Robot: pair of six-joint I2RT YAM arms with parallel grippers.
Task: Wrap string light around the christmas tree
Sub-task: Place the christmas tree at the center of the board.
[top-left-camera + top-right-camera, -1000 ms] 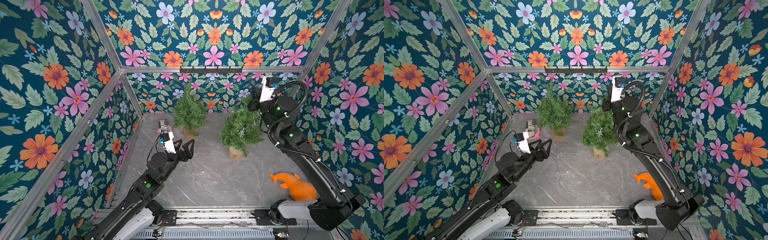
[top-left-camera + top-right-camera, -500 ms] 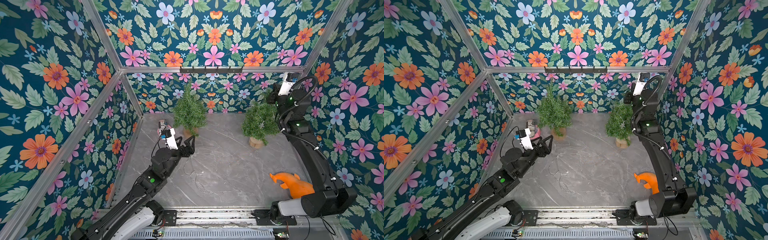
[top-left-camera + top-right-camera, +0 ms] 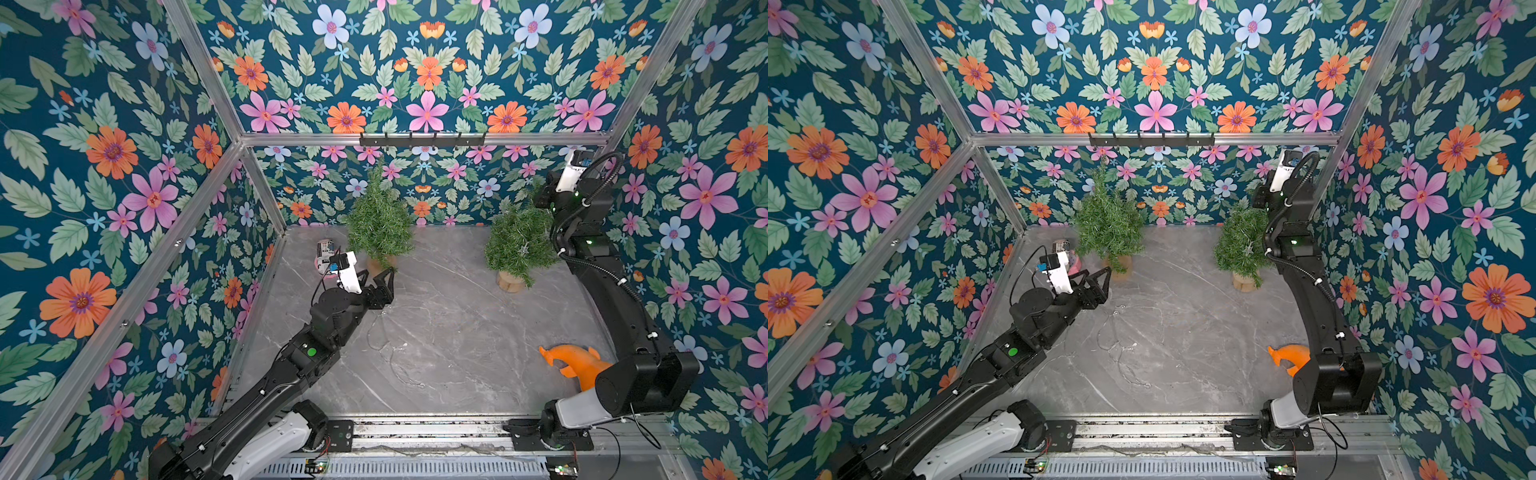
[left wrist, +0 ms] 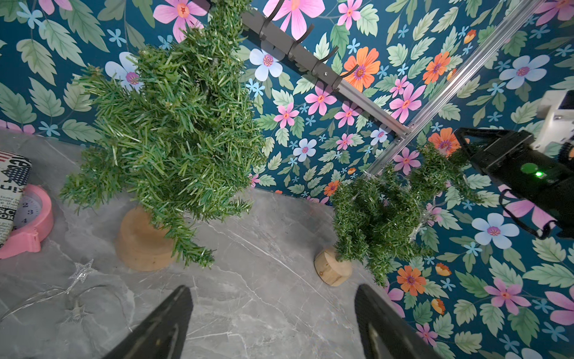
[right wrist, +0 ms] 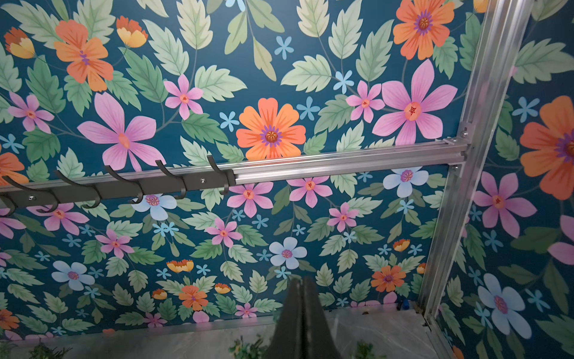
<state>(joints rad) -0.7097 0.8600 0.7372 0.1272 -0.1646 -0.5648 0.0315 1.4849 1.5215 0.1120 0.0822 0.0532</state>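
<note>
Your left gripper (image 3: pixel 379 277) wide apart near the thin, starry string light (image 4: pixel 81 269); your right gripper (image 5: pixel 302 289) pressed together by the fuzzy christmas tree (image 3: pixel 517 245).

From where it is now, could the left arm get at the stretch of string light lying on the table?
Probably yes. The left gripper is open and empty, and the string light lies loose on the bare table close beside it, with nothing between them.

The left arm (image 3: pixel 291 374) and right arm (image 3: pixel 615 299) are cased in black; white wrist housings (image 3: pixel 348 276), white base links (image 3: pixel 270 444) and green lights (image 3: pixel 311 352) are fitted.
</note>
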